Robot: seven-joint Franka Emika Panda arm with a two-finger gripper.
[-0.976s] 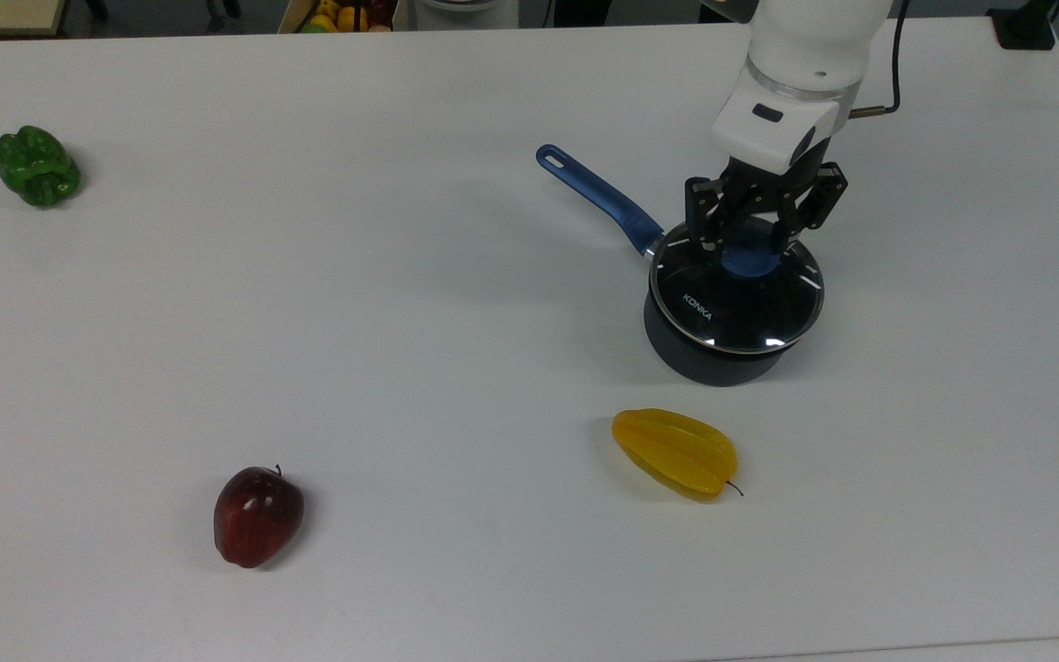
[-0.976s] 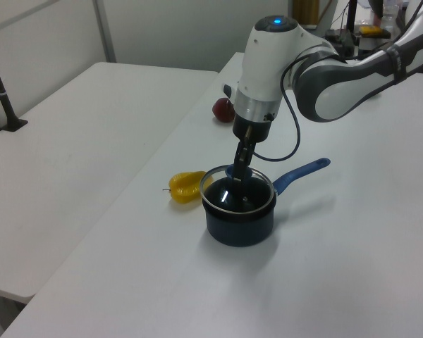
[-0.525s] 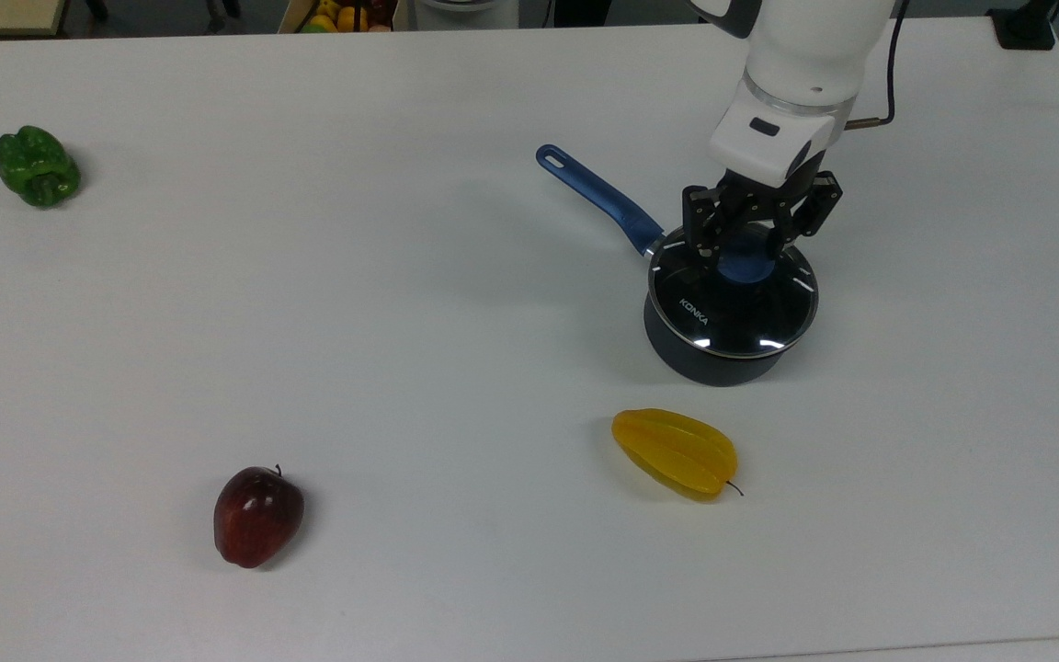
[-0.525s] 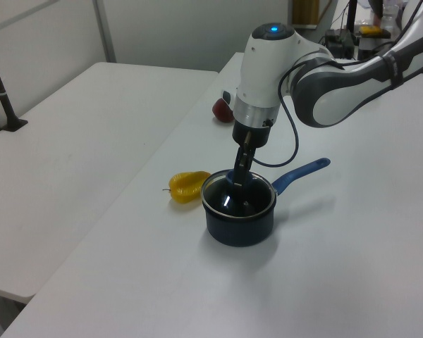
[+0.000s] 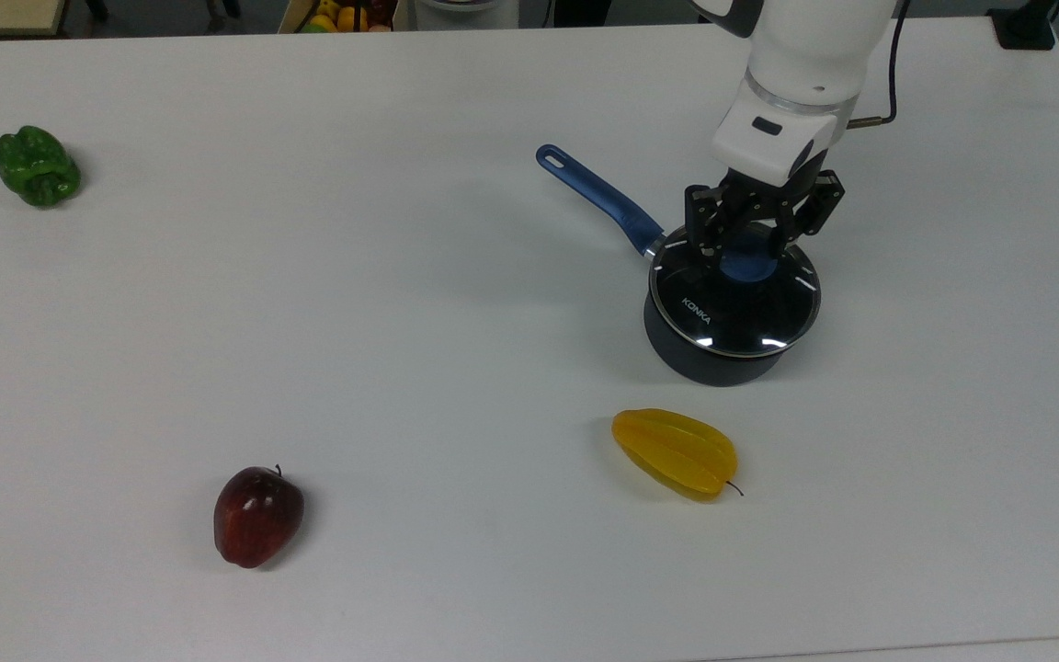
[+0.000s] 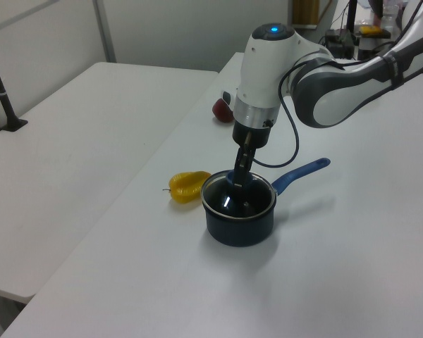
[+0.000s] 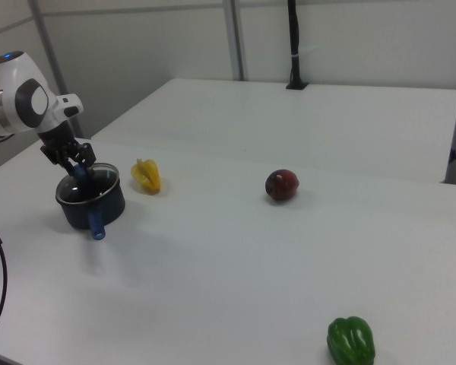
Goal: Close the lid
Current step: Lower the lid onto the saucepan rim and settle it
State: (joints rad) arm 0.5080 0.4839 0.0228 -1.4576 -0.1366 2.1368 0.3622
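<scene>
The gripper (image 5: 750,241) pointed straight down over the saucepan (image 5: 723,354), its two black fingers (image 5: 701,230) set on either side of the blue knob (image 5: 750,265) at the middle of the lid (image 5: 734,308); the fingers stood close against the knob, clenched on it as far as the top view showed. In the left view the gripper (image 6: 238,177) reached down to the lid (image 6: 238,199) from the white arm (image 6: 268,70), and in the right view the gripper (image 7: 74,166) hung just above the pan (image 7: 91,204). The lid lay flat and level on the rim of the dark saucepan, covering its mouth, with its thin metal rim following the pan's edge all round. White letters on the glass read "KONKA", toward the top view's left of the knob. The pan's blue handle (image 5: 598,198) ran out toward the top view's upper left. The pan stood on a wide white table (image 5: 401,322). A yellow starfruit (image 5: 675,452) lay near the pan, a red apple (image 5: 256,515) well apart from it, and a green pepper (image 5: 37,165) far off at the top view's left edge. A second white table (image 6: 77,120) stood alongside in the left view, pale wall panels behind it, and a black post (image 7: 293,42) rose at the far end in the right view.
</scene>
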